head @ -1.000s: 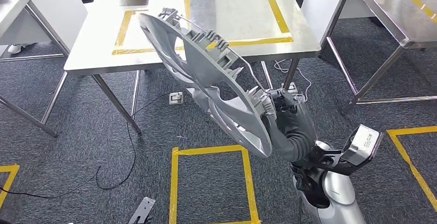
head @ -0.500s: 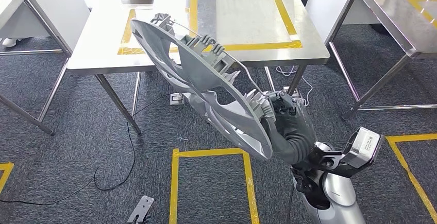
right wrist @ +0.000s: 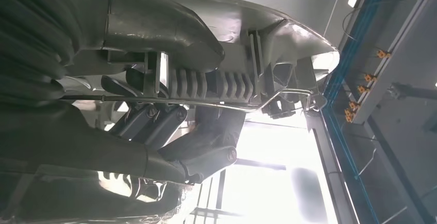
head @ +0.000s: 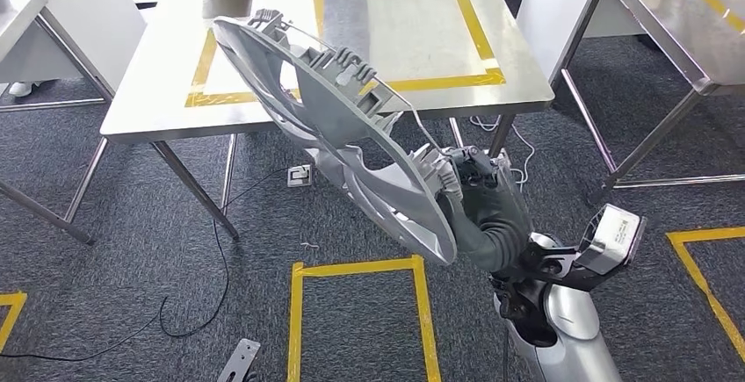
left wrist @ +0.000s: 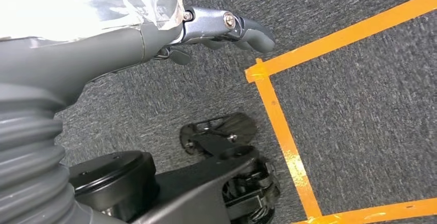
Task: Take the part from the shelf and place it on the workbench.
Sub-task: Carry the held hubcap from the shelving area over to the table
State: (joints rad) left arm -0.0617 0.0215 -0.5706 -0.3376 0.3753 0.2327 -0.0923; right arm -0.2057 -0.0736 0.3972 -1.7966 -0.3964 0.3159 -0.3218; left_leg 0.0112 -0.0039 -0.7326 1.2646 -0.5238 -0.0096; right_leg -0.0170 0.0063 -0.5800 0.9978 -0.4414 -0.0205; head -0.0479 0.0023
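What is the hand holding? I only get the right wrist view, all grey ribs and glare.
Observer: The right hand grips the rim of a large grey round part, tilted.
Operator: Over a table?
Observer: Its far edge overlaps the steel table with yellow tape rectangles; the hand is above carpet.
Operator: And the left hand?
Observer: The left hand hangs over carpet by yellow floor tape, holding nothing.

Part (head: 338, 127): large grey plastic disc-shaped moulding, ribbed, with clips and a thin wire on its back | held at its lower edge by the right hand (head: 470, 184) | tilted on edge, raised above the floor | upper end overlapping the counter (head: 158, 101) with yellow tape outlines.
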